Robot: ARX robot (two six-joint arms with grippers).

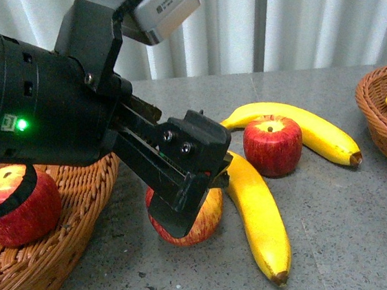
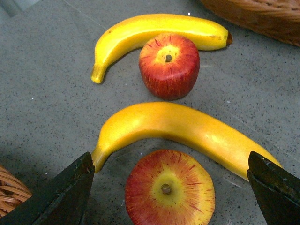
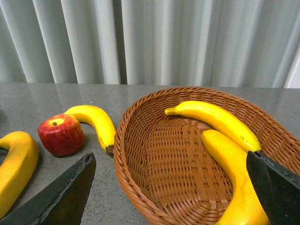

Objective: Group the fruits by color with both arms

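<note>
Left claw is spread wide over the streaked apple; I'd drop straight down, centred on the stem, clear of the banana.

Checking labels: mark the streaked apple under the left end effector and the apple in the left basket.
Streaked apple (image 2: 177, 198): left wrist view, yellow top by stem.
Basketed apple (image 1: 25, 218): front view, lower red side.
</note>
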